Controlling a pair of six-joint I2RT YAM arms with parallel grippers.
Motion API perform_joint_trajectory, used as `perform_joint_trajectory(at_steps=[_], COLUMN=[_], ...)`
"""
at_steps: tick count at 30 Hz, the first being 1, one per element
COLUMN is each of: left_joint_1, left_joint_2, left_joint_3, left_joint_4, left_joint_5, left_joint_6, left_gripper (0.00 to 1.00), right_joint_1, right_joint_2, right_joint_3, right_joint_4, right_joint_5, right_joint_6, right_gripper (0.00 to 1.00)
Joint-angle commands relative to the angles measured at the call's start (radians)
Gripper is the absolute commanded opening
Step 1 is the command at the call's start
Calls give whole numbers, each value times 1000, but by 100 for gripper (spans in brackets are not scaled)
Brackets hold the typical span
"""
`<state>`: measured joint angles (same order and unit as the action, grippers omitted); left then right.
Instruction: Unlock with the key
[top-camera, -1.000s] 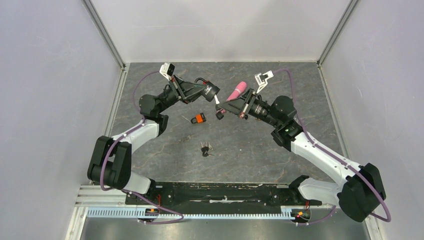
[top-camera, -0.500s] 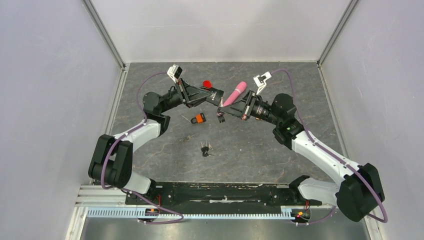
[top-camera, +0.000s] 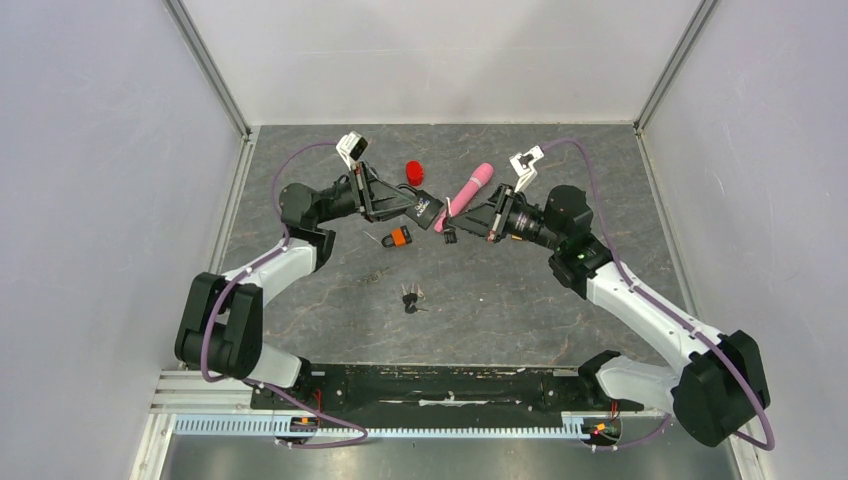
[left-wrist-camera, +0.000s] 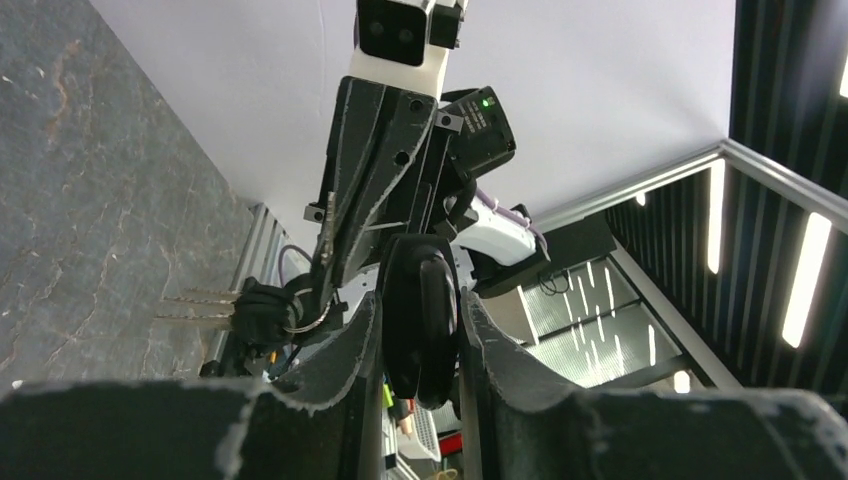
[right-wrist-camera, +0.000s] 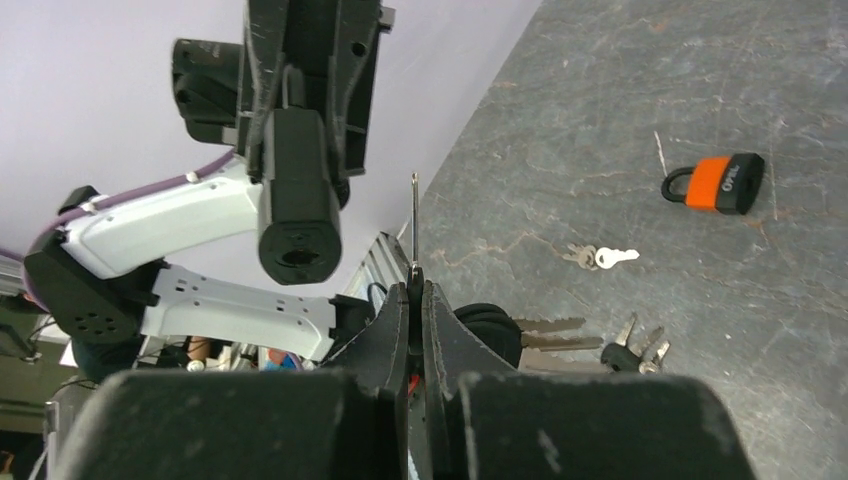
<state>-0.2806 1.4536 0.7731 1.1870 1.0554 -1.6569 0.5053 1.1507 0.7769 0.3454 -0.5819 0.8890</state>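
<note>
Your left hand (top-camera: 428, 212) is clamped on a black padlock (right-wrist-camera: 295, 200) and holds it in the air above the middle of the table (top-camera: 520, 300). The keyhole end is turned toward your right hand (right-wrist-camera: 414, 292). That hand is pinched tight on a key (right-wrist-camera: 414, 225). The blade stands out past the fingertips, just beside the lock body but apart from it, and the rest of the bunch (right-wrist-camera: 545, 332) dangles under the fingers.

The main risk, as I judge it, is alignment. In the right wrist view the blade sits off to one side of the keyhole face, not in front of it, so a push forward from here would likely slide past the lock or jab its body. A thin key held in a pinch can swivel under that kind of load, and then you lose the angle. The lock could also twist in the left hand if the key presses off-centre. Watch the dangling bunch too, since it can swing and snag. I cannot tell whether this key fits the black lock or the orange padlock (top-camera: 400, 237) lying on the table below.
</note>
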Motion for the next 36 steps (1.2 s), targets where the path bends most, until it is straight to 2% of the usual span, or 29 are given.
perform_joint_trajectory(at_steps=[1, 4, 5, 6, 7, 8, 10, 11, 13, 16, 21, 29, 32, 36], left_joint_1=[23, 48, 50, 48, 41, 28, -22, -46, -87, -202, -358, -486, -514, -532], left_joint_2=[-49, -78, -95, -120, -146, -162, -162, -151, -132, -81, 52, 176, 183, 156], left_joint_3=[18, -10, -11, 0, 34, 72, 166, 186, 181, 189, 216, 144, 87, 26], left_joint_4=[66, -120, -274, -496, -719, -1011, -1341, -1388, -1375, -1395, -1369, -1140, -1056, -998], left_joint_5=[38, 44, 38, 12, -39, -111, -310, -367, -445, -676, -983, -1184, -1218, -1244], left_joint_6=[43, 183, 295, 468, 639, 857, 1119, 1159, 1169, 1242, 1341, 1467, 1493, 1513], left_gripper=[2, 2, 2, 2, 2, 2, 2, 2, 2, 2, 2, 4, 13, 39], right_joint_1=[-2, -7, -8, -8, -8, -8, -8, -8, -8, -8, -9, -8, -8, -8], right_joint_2=[-49, -89, -107, -124, -142, -160, -188, -196, -212, -226, -239, -244, -240, -237], right_joint_3=[37, 38, 31, 23, 20, 18, 16, 13, 9, -3, -17, -22, -26, -37], right_joint_4=[-110, -249, -279, -313, -354, -390, -445, -464, -487, -493, -496, -495, -494, -473], right_joint_5=[35, 113, 144, 173, 208, 242, 300, 317, 341, 348, 339, 328, 320, 303], right_joint_6=[-134, -239, -272, -297, -323, -351, -393, -410, -432, -446, -452, -457, -456, -446], right_gripper=[0, 0, 0, 0, 0, 0, 0, 0, 0, 0, 0, 0, 0, 0])
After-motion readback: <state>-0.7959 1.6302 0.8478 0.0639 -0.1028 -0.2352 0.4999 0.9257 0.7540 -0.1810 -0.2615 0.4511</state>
